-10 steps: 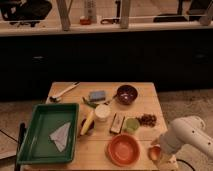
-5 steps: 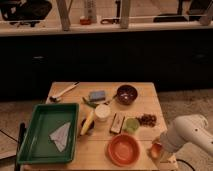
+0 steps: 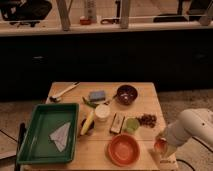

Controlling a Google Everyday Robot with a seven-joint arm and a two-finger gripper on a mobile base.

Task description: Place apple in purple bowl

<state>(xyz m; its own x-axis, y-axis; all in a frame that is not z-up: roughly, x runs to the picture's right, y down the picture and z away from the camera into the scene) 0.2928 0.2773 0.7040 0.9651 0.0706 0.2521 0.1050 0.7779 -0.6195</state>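
Note:
The apple point(image 3: 159, 145), reddish-orange with a pale patch, is at the table's front right corner, right of the orange bowl. My gripper point(image 3: 162, 145) at the end of the white arm is closed just above it. The purple bowl point(image 3: 126, 93) stands at the back of the table, right of centre, well away from the gripper and with nothing visible in it.
An orange bowl point(image 3: 123, 149) sits front centre and a green tray point(image 3: 35, 145) with white paper at the left. Between them and the purple bowl lie a banana point(image 3: 87, 123), white cup point(image 3: 102, 113), dark bar point(image 3: 117, 123), green round object point(image 3: 131, 125), grapes point(image 3: 147, 120) and blue sponge point(image 3: 97, 95).
The gripper has risen slightly, and it and the apple have shifted a little to the right. Nothing else on the table has moved.

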